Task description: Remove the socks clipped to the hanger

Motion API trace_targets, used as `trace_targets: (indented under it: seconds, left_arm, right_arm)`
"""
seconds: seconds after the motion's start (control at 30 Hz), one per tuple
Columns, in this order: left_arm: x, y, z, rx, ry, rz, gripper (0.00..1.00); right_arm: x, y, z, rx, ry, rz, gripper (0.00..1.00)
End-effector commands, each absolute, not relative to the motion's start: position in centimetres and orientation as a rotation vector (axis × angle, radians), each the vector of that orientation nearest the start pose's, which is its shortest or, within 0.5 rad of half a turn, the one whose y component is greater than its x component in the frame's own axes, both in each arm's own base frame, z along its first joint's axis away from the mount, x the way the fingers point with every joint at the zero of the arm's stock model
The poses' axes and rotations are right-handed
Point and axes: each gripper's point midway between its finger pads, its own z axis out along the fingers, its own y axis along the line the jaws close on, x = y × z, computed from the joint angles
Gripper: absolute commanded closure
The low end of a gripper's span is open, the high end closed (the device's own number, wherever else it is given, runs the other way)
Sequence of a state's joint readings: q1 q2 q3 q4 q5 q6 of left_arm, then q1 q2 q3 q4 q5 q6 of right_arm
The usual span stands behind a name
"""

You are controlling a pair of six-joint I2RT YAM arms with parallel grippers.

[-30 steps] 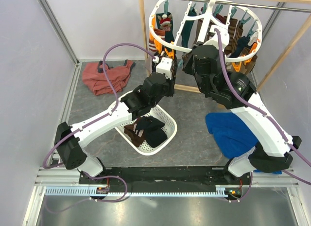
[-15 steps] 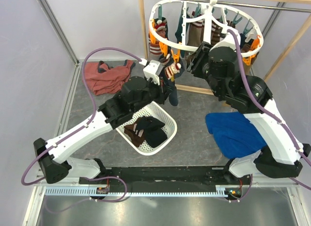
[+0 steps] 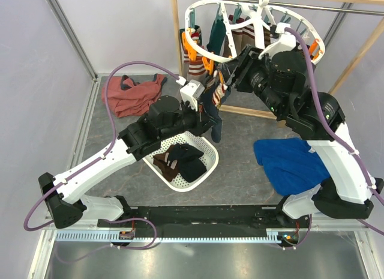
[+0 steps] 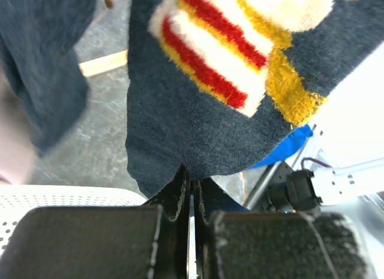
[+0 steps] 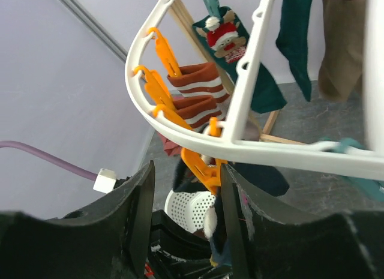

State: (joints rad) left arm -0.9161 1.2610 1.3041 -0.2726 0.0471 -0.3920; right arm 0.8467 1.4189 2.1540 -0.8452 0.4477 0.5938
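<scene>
Your left end effector [image 4: 191, 184] is clamped tight on the lower edge of a navy sock [image 4: 198, 123] that has red, white and yellow stripes on its cuff. In the top view that sock [image 3: 215, 130] hangs at the centre of the frame, just above the far rim of the white basket [image 3: 201, 141]. From these views you cannot tell whether its top is clipped to the hanger.

Your right end effector [image 5: 187, 171] has its fingers spread apart, right under the hanger's [image 5: 252, 152] white rim, with an orange clip [image 5: 201, 165] showing in the gap between them. It grips nothing.

The hanger sits in the upper right of the top view, hung from the wooden frame [image 3: 175, 33]. Brown-cream striped socks [image 5: 195, 96] hang on its clips, beside a teal sock [image 5: 225, 36] with a red-hatted figure on it, and more teal and brown ones hang farther round the ring.

Several dark socks [image 3: 183, 162] lie in the basket, at lower centre. On the tabletop, a rust-red garment [image 3: 129, 96] lies at the left and a blue cloth [image 3: 288, 162] at the right.
</scene>
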Motion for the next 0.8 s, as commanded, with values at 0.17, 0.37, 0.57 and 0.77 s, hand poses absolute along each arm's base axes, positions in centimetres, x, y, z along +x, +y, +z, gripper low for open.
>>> trace_targets:
  seconds: [0.17,0.37,0.57,0.77]
  left_arm:
    - [21.5,-34.8,36.8,0.546,1.800,-1.079,0.98]
    - [21.5,-34.9,36.8,0.544,1.804,-1.088,0.98]
    - [21.5,-34.9,37.0,0.539,1.801,-1.091,0.98]
    - [21.4,-35.1,37.2,0.541,1.801,-1.106,0.98]
  right_arm:
    - [28.9,23.6,52.5,0.099,1.701,0.658,0.43]
    - [29.2,22.5,51.7,0.124,1.724,0.582,0.43]
    - [29.2,22.3,51.5,0.099,1.727,0.565,0.42]
    - [29.4,24.1,51.3,0.047,1.731,0.612,0.41]
